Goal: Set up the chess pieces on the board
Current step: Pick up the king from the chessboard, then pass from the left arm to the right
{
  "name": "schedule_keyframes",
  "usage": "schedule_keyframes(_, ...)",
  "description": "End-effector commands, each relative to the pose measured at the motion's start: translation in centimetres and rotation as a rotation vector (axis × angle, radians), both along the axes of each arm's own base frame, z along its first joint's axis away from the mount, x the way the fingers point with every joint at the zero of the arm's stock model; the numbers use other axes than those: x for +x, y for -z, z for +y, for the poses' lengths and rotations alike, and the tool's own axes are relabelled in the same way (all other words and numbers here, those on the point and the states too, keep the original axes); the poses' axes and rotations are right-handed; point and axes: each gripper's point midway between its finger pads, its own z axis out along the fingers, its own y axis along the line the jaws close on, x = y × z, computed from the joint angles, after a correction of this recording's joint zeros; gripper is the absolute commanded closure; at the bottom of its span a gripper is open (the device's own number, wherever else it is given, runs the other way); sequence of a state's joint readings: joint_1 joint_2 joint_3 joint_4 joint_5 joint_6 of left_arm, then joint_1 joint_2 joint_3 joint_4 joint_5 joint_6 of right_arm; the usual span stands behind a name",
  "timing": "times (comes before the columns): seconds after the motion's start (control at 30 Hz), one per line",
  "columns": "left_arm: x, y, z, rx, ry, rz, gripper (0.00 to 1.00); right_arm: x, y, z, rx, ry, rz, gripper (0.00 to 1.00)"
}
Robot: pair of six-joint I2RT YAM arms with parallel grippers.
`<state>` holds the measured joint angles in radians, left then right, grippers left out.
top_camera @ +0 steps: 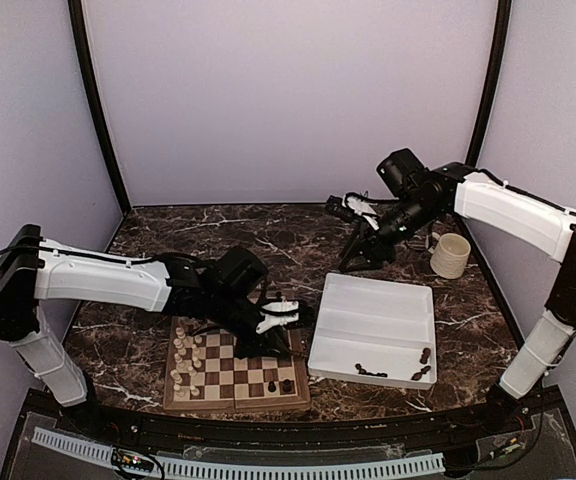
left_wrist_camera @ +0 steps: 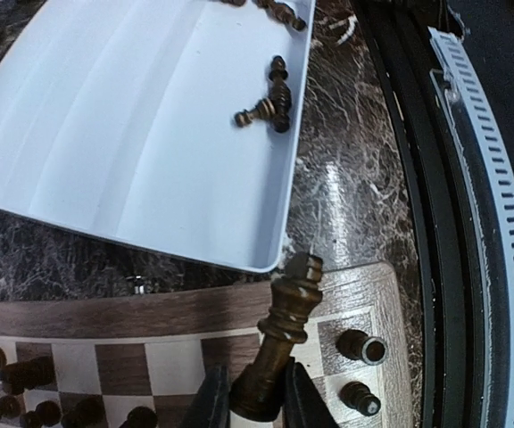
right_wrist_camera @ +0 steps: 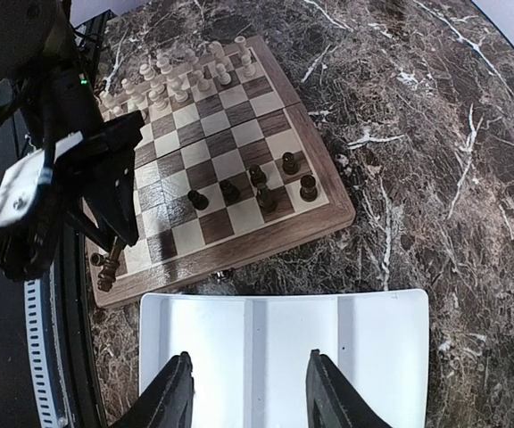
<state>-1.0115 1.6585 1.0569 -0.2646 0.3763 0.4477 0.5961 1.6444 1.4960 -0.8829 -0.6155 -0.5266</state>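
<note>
Overhead, I see the board (top_camera: 230, 372) lying on the marbled surface (top_camera: 218, 235) in front of the left arm. The white tray (top_camera: 373, 305) sits just beside the board's right edge, and a cream mug (top_camera: 450, 255) stands well apart at the far right. Left tool (left_wrist_camera: 255, 403): clamped on the lower part of a tall dark chess piece (left_wrist_camera: 286, 325) with a notched crown. The piece leans, its head over the corner of the board's brown frame, close to the tray's near corner. Two short dark pieces (left_wrist_camera: 361, 346) stand upright on the squares just beside it. A cluster of dark pieces (left_wrist_camera: 25, 383) occupies squares further along the board, at the lower left of my left wrist view. Cream pieces (right_wrist_camera: 178, 78) stand in two rows along the side of the board farthest from the tray. Loose dark pieces (left_wrist_camera: 270, 100) lie tipped over inside the tray, against its near wall. Right tool (right_wrist_camera: 250, 392): fingers apart with nothing between them, raised clear of the tray. From its own camera I see bare white plastic below the fingers. From overhead it hangs at the tray's far edge, so I cannot tell whether it is directly above the tray or just beyond it.
</note>
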Motion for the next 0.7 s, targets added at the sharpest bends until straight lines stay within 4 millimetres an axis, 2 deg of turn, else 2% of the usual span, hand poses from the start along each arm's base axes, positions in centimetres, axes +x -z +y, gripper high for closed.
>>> schedule_keyframes(0.0, 2.0, -5.0, -0.7, -0.225, -0.136, 0.056, 0.88, -0.1, -2.3, 0.8, 0.087, -0.015, -0.001, 0.55)
schedule_keyframes(0.03, 2.8, -6.8, -1.2, -0.298, -0.179, 0.061, 0.88, -0.3, -2.6, 1.0, 0.101, -0.028, 0.011, 0.55)
schedule_keyframes(0.07, 3.4, -7.3, -1.1, -0.328, -0.204, 0.075, 0.88, -0.5, -2.8, 1.2, 0.117, -0.041, 0.025, 0.55)
schedule_keyframes(0.1, 4.0, -8.8, -1.4, -0.392, -0.237, 0.088, 0.88, -0.8, -3.2, 1.5, 0.139, -0.059, 0.044, 0.54)
schedule_keyframes(0.13, 4.5, -9.0, -1.2, -0.418, -0.265, 0.105, 0.88, -1.2, -3.5, 1.8, 0.161, -0.076, 0.063, 0.53)
schedule_keyframes(0.17, 5.1, -10.7, -1.5, -0.492, -0.297, 0.127, 0.88, -1.6, -3.8, 2.2, 0.177, -0.092, 0.080, 0.50)
schedule_keyframes(0.2, 5.4, -10.7, -1.1, -0.516, -0.315, 0.152, 0.88, -1.9, -4.0, 2.5, 0.185, -0.105, 0.088, 0.47)
schedule_keyframes(0.27, 6.1, -12.8, -1.3, -0.627, -0.334, 0.169, 0.88, -2.6, -4.1, 3.2, 0.188, -0.129, 0.089, 0.43)
schedule_keyframes(0.47, 6.6, -14.5, -1.4, -0.735, -0.352, 0.245, 0.87, -4.0, -4.2, 5.2, 0.176, -0.178, 0.075, 0.42)
schedule_keyframes(0.67, 6.4, -14.8, -1.7, -0.761, -0.342, 0.277, 0.87, -5.3, -3.2, 6.3, 0.137, -0.215, 0.062, 0.45)
